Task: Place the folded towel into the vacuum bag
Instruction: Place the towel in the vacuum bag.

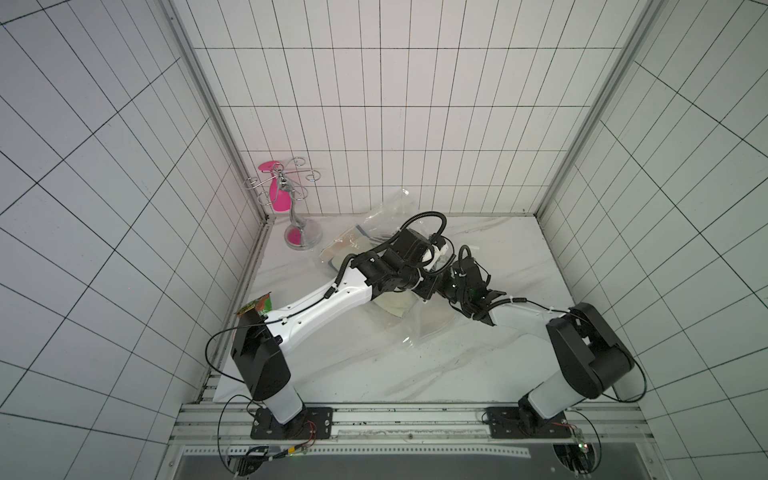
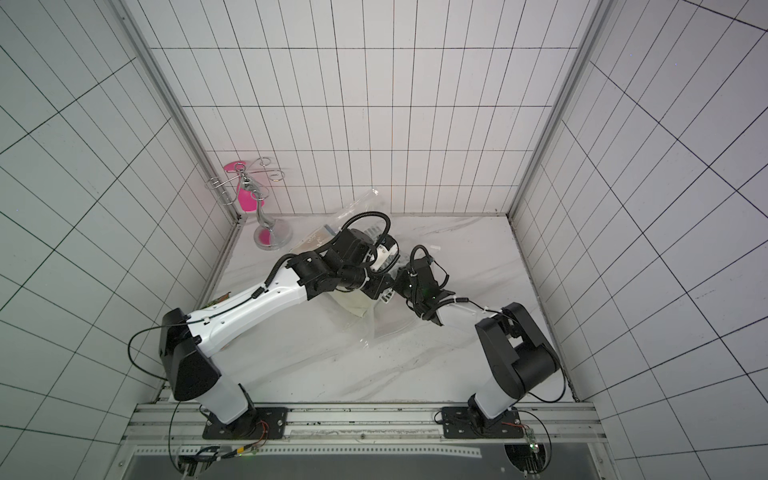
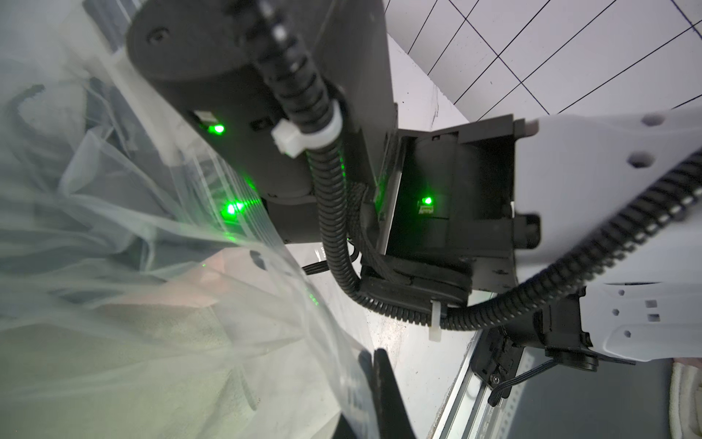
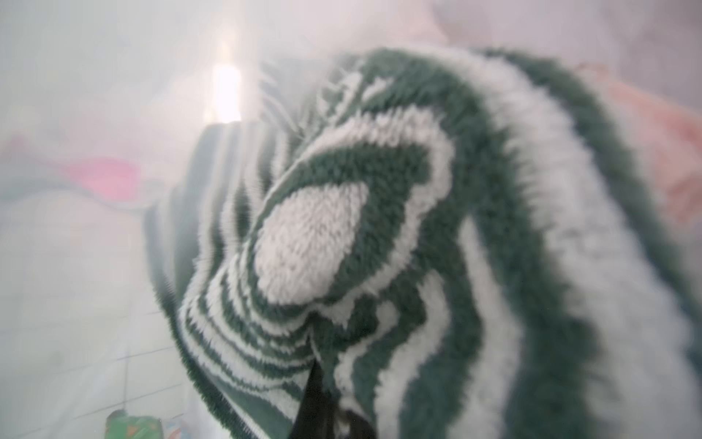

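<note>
The vacuum bag [image 1: 432, 328] [image 2: 386, 324] is clear crinkly plastic lying across the middle of the marble table, under both wrists. In the left wrist view my left gripper [image 3: 374, 380] is shut on an edge of the bag's film [image 3: 190, 266]. The folded towel [image 4: 437, 228] is fluffy, with green and white stripes, and fills the right wrist view behind a plastic haze. My right gripper [image 4: 326, 399] is shut on a fold of it. In both top views the left wrist hides both grippers' tips.
A beige cloth [image 1: 395, 305] [image 3: 114, 361] lies under the plastic by the left forearm. A chrome wire stand with pink parts [image 1: 297, 208] [image 2: 266, 208] stands at the back left. A green and orange snack packet [image 1: 257, 307] sits by the left wall.
</note>
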`<state>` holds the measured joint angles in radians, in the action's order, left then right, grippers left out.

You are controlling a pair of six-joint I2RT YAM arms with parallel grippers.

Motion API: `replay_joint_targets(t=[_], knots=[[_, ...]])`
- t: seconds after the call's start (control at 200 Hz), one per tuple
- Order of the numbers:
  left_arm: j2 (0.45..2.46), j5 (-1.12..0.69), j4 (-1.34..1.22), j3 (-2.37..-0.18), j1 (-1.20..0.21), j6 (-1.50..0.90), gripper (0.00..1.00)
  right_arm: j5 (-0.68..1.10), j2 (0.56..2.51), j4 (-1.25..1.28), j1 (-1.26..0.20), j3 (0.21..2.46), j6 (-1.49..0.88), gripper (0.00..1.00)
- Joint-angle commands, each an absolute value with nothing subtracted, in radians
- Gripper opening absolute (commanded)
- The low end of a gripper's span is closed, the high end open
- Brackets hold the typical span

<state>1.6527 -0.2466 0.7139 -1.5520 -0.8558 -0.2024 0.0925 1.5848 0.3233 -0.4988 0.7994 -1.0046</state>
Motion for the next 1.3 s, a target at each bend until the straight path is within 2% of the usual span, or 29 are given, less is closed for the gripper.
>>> replay_joint_targets(t=[0.0,0.125,0.24,0.285,0.385,0.475,0.525,0.59,0.695,0.935,1.13,1.295], knots=[[1.624,-0.307,0.717,-1.569,-0.873,-0.186,0.00,0.141,1.605,0.249,-0.445,0.961,-0.890,0.00],[1.623,-0.306,0.717,-1.587,-0.879,-0.186,0.00,0.210,1.735,0.240,-0.389,1.021,-0.898,0.00],[1.621,-0.290,0.724,-1.589,-0.876,-0.175,0.00,0.187,1.741,0.303,-0.377,0.900,-0.969,0.00],[1.619,-0.288,0.720,-1.586,-0.873,-0.174,0.00,0.166,1.734,0.256,-0.380,0.887,-0.971,0.04],[1.623,-0.290,0.702,-1.583,-0.871,-0.178,0.00,0.175,1.744,0.208,-0.375,0.866,-1.009,0.23],[1.623,-0.301,0.675,-1.573,-0.871,-0.190,0.00,0.233,1.733,0.207,-0.382,0.852,-1.046,0.48],[1.624,-0.311,0.665,-1.565,-0.871,-0.197,0.00,0.240,1.707,0.188,-0.393,0.839,-1.064,0.54],[1.629,-0.318,0.664,-1.563,-0.875,-0.205,0.00,0.210,1.660,0.181,-0.413,0.806,-1.091,0.57],[1.629,-0.331,0.649,-1.557,-0.896,-0.225,0.00,0.176,1.675,0.235,-0.442,0.808,-1.089,0.53],[1.640,-0.311,0.667,-1.561,-0.931,-0.241,0.00,0.228,1.879,0.622,-0.427,0.837,-1.085,0.12],[1.643,-0.310,0.666,-1.552,-0.939,-0.250,0.00,0.210,1.786,0.601,-0.442,0.886,-0.959,0.04],[1.671,-0.299,0.677,-1.576,-0.939,-0.238,0.00,0.279,1.770,0.652,-0.448,0.946,-0.864,0.00]])
